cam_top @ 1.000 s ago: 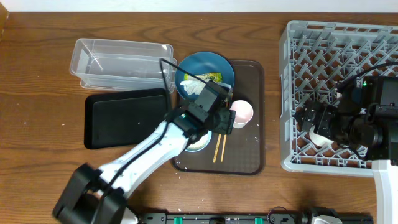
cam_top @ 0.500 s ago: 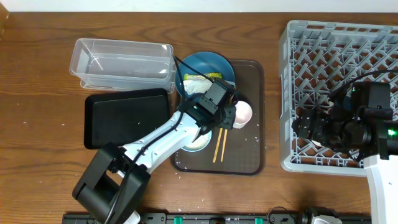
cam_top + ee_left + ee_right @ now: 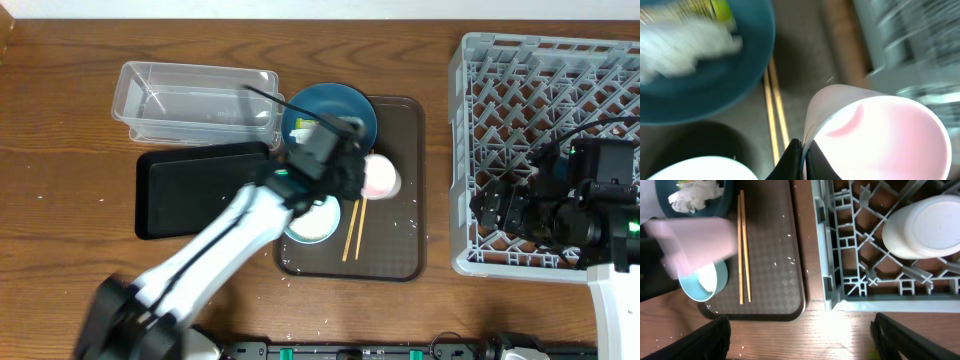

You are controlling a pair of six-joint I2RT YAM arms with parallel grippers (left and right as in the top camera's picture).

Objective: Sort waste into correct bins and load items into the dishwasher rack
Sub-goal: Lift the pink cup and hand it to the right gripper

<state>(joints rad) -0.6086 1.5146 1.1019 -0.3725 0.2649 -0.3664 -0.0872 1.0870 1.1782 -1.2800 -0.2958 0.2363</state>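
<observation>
Now, at centre frame in the overhead view, the left gripper is clenching the rim of the pinkish cup over the brown tray. The dishwasher rack is lying off to the right, past the tray's edge, so the cup is needing to travel that way. The right gripper is hovering over the rack's lower left, jaws spread and empty. The left wrist view is showing the pinch itself; only the right wrist view is showing a white cup sitting upside down in the rack.
</observation>
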